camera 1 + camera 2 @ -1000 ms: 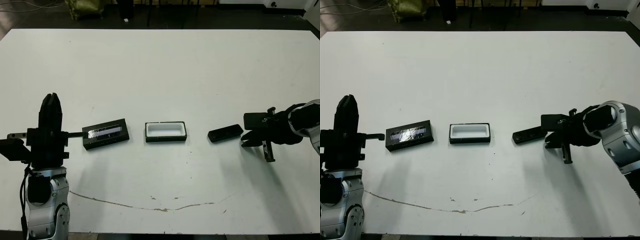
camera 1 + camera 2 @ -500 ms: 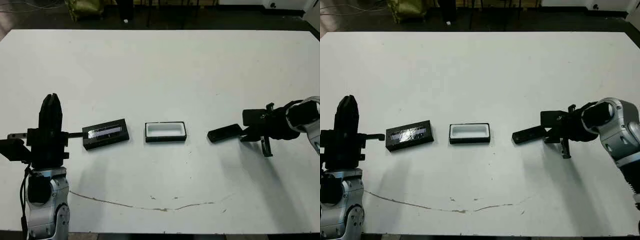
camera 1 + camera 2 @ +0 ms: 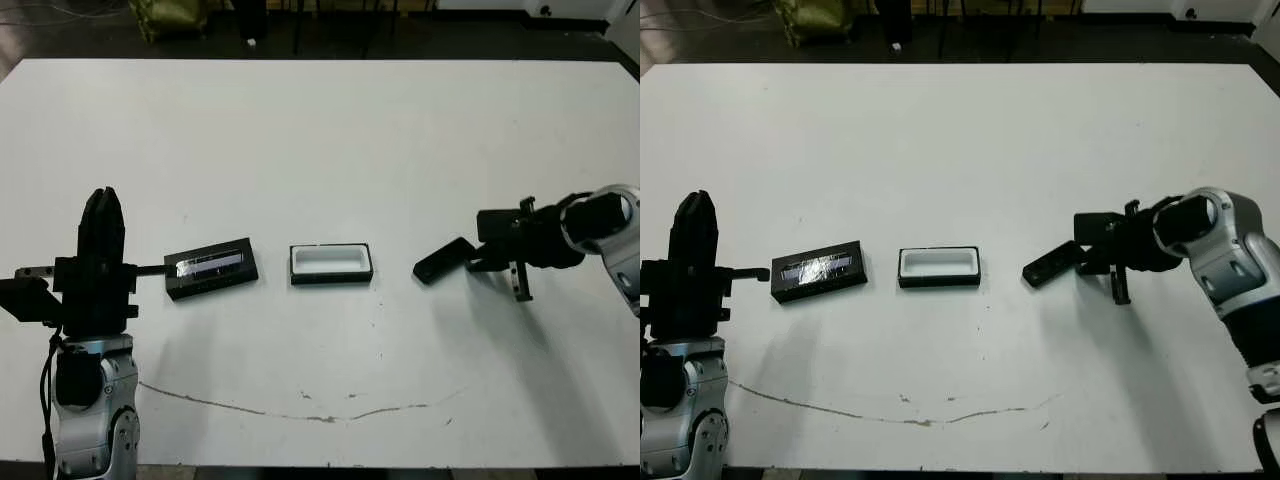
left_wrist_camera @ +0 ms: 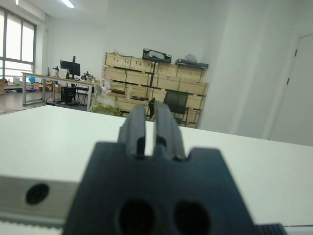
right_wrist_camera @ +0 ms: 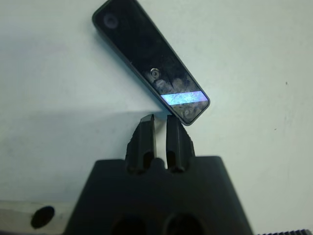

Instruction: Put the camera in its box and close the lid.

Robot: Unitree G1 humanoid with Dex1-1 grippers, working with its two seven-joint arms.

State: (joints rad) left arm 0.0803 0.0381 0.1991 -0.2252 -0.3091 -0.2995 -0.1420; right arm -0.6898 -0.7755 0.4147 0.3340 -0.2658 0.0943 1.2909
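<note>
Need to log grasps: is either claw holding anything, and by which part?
Nothing is held. The right claw is shut, its tips just at one end of the camera, not around it. The left claw is shut and empty.

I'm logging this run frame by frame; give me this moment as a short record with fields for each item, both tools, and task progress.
camera: on the table right of the box, tilted, one end beside the right tool
box: mid-table, open, white lining showing, nothing inside
lid: lying flat left of the box, apart from it, shiny strip up
left tool: raised at the table's left side, fingers together, holding nothing
right tool: fingertips together at the camera's end with the bluish strip, not gripping it
progress: camera not yet in the box, lid off
</note>
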